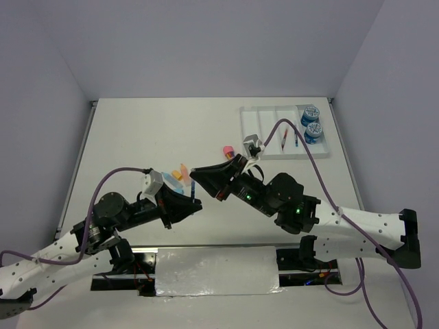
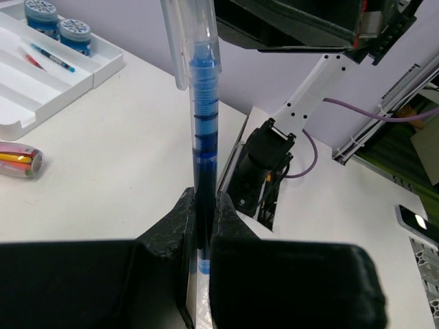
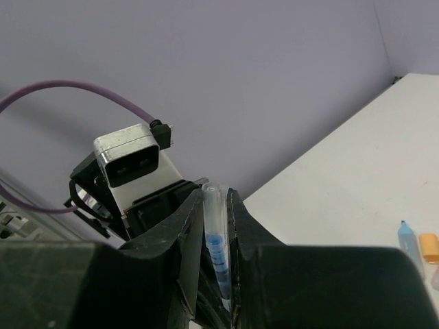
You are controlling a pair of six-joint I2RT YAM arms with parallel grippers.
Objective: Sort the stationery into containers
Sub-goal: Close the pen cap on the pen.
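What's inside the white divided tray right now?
Two blue rolls in the right-end compartment, a red pen and a blue pen beside them. The wrist camera and purple cable cover parts of the tray.

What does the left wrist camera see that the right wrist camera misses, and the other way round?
Only the left wrist view: the white tray with two blue rolls standing in it. Only the right wrist view: a silver camera box on the other arm, and a light-blue marker on the table. Both: the blue pen, pinched by the left claw in one view and by the right claw in the other.
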